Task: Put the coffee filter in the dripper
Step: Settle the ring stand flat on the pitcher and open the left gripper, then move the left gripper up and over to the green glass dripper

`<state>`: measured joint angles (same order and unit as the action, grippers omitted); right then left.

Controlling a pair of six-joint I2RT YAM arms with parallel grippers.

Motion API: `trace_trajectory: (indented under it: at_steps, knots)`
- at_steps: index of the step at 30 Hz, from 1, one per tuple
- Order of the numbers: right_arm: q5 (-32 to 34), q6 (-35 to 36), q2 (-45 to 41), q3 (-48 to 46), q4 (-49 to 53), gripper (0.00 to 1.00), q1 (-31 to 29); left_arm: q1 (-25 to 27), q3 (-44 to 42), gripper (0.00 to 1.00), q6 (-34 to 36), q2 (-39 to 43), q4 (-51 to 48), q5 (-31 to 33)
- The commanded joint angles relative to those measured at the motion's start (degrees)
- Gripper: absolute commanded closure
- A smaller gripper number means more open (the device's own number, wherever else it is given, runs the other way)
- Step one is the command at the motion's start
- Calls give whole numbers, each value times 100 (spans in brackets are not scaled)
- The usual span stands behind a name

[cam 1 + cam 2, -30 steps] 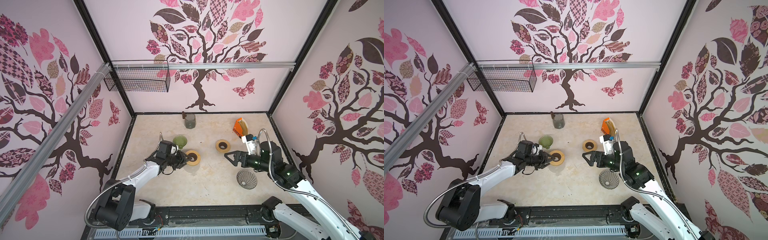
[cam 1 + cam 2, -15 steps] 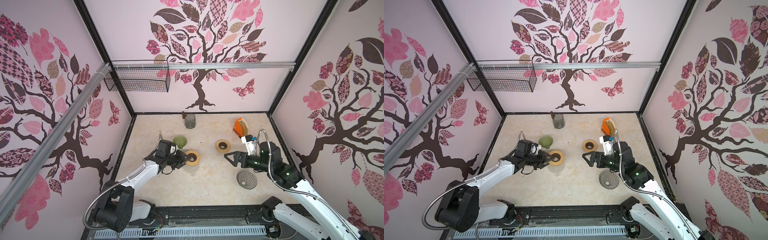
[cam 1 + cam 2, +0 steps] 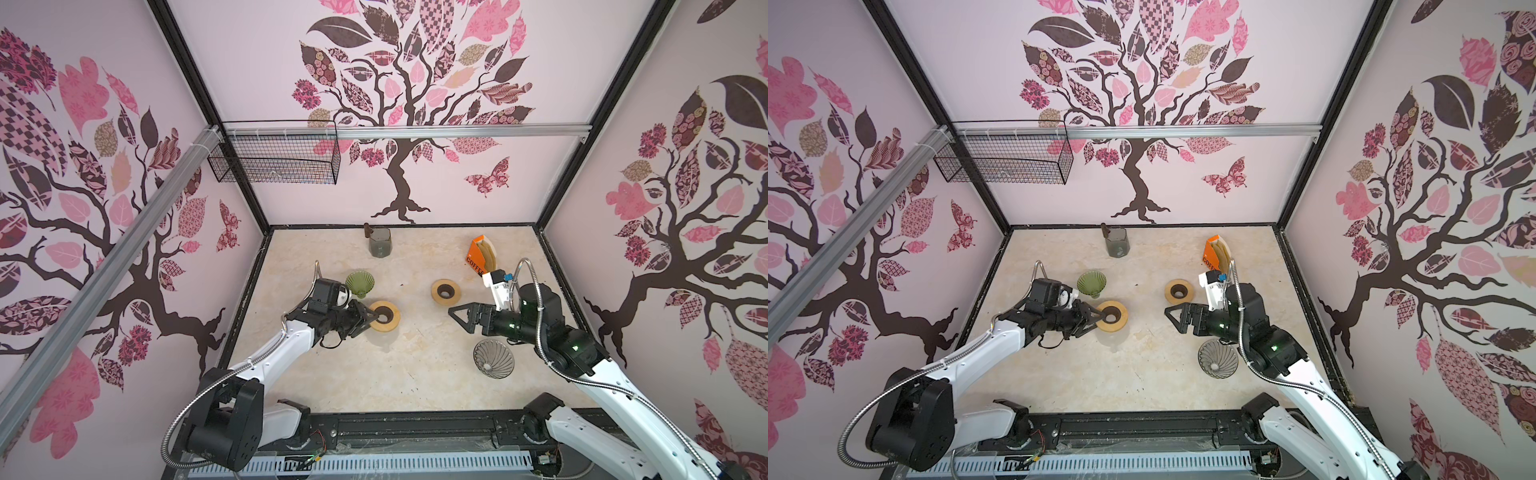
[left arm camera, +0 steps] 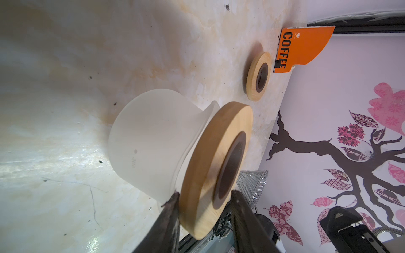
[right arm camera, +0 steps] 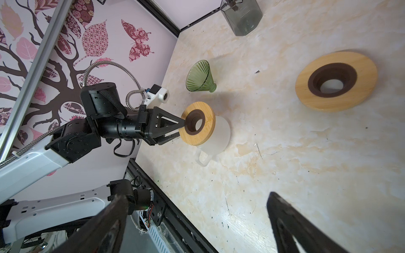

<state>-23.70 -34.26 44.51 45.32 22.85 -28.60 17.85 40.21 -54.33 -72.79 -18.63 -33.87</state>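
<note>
Coffee filters [image 3: 491, 254]: standing on edge inside the orange box [image 3: 475, 257] lettered COFFEE, at the far right of the table [image 3: 415, 374], near the back wall, well apart from both drippers and touching neither gripper.

Straddling the near rim of the wooden ring [image 3: 386, 318] with the left gripper [image 3: 371, 321]: one finger [image 4: 242, 216] lying over the ring's top face beside its dark centre, the other tucking under the rim against the frosted carafe [image 4: 151, 140]. Sitting level on the carafe's mouth, that ring. Standing part-way apart around the rim, the jaws; cannot tell whether pressing on the wood or only flanking it.

Hovering over bare table with the right gripper [image 3: 457, 320], jaws spreading wide and carrying nothing, pointing toward the middle, between the second wooden ring [image 3: 445, 291] on the far side and the clear glass dripper [image 3: 493, 358] on the near side.

Resting on the table just beyond the left wrist, close to the carafe: green glass dripper [image 3: 360, 282], mouth tilting upward, showing bare ribbed glass inside. Showing the same bare ribs, the clear one.

Standing at the back middle: grey jar [image 3: 380, 246], with a brown handle poking from it.
</note>
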Motion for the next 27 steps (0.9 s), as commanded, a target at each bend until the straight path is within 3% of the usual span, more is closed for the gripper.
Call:
trace_trajectory:
  at_steps: [1, 17, 23, 27]
  knots:
    - [15, 100, -22, 12, -130, 0, -27, -53, 222, 59, 144, 90, -170, 118]
    - [-19, 101, -28, 10, -156, 0, -24, -216, 80, 58, 122, 288, -322, 275]
    - [-226, 44, 84, -13, -207, 0, -23, -272, 203, 53, 317, 466, -644, 371]
    - [-788, -87, 110, -258, -767, 0, -27, -355, 524, 45, 550, 563, -1058, 606]
